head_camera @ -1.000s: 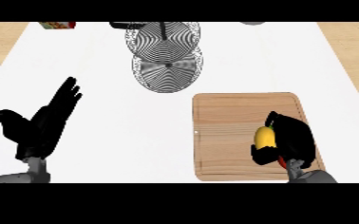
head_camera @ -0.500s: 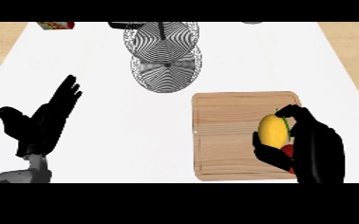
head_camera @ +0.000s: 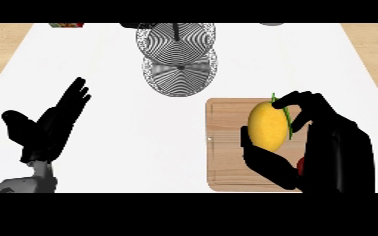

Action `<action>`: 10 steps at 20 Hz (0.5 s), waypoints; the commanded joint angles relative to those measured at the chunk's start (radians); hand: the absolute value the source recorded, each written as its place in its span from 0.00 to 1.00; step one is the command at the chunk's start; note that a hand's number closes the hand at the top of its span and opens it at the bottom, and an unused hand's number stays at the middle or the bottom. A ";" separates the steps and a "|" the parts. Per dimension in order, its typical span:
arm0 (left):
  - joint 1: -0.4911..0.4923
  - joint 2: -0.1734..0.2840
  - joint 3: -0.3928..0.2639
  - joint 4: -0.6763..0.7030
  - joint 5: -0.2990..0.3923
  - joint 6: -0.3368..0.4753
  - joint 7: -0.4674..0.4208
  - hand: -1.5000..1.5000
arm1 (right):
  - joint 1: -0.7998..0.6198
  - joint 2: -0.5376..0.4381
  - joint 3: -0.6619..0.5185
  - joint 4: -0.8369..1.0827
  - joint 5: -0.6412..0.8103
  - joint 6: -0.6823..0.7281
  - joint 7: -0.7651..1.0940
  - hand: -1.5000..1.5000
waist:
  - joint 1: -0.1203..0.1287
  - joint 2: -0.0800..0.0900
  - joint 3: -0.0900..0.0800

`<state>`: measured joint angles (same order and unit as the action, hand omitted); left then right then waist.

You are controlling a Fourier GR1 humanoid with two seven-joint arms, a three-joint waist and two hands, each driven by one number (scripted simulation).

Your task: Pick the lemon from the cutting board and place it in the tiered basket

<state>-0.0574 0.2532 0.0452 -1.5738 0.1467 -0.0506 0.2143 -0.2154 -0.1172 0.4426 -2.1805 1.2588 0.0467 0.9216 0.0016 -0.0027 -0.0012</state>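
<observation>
Yellow and standing long-axis near-to-far, the lemon (head_camera: 268, 125) sits pinched between thumb and curled fingers of the right hand (head_camera: 317, 145) over the cutting board (head_camera: 225, 145), the tiered basket (head_camera: 178, 55) lying far-left, while the left hand (head_camera: 48, 127) rests open.

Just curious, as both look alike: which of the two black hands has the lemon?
The right hand, over the cutting board, curls round the yellow lemon. The left hand is open at the left, holding nothing.

Bare counter (head_camera: 111, 105) between cutting board (head_camera: 225, 145) and basket (head_camera: 179, 57): open lane toward basket. Basket's centre post (head_camera: 176, 30) stands over upper tier. Left hand (head_camera: 48, 127) rests well left of basket, off lane.
</observation>
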 commanded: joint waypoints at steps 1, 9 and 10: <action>-0.022 -0.015 0.006 0.021 -0.010 0.008 -0.002 0.50 | -0.197 0.111 0.043 0.052 0.015 0.121 0.101 1.00 | 0.006 0.002 0.000; -0.031 -0.004 0.005 0.016 -0.004 -0.032 -0.004 0.50 | -0.628 0.116 -0.105 0.472 -0.157 0.033 0.165 1.00 | 0.028 0.010 0.000; -0.021 -0.019 0.002 0.024 -0.031 -0.007 -0.022 0.50 | -0.645 0.116 -0.033 0.476 -0.151 0.015 0.241 1.00 | 0.020 0.006 0.000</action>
<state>-0.0564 0.2466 0.0510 -1.5804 0.1386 -0.0680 0.2110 -0.6970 -0.0139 0.4101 -1.8680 1.1533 0.1220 1.0391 0.0188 0.0016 -0.0012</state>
